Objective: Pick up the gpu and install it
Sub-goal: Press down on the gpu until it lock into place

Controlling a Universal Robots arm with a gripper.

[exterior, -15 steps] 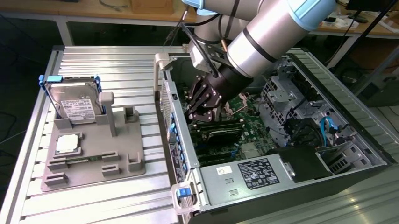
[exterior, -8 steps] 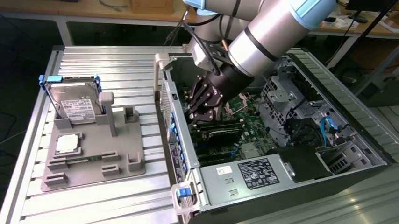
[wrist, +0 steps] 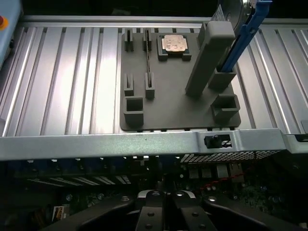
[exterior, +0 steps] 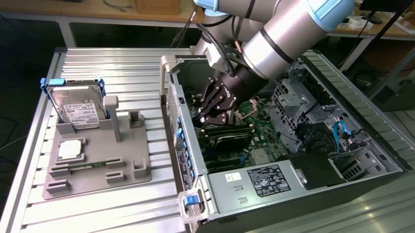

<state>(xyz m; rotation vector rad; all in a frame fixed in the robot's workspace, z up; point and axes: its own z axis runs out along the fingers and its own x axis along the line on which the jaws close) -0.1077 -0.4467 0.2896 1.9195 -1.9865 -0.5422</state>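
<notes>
The gripper is down inside the computer case, over the green board. Its fingers look close together, but I cannot tell whether they are pinching the gpu. If the card tilts, it could jam or scrape the board.

- A grey holder tray sits on a ribbed metal table.
- A silver hard drive with blue handles stands up in the tray.
- A small square chip lies flat in the tray, near the hard drive.
- An open computer case stands beside the tray, with a green board inside.
</notes>
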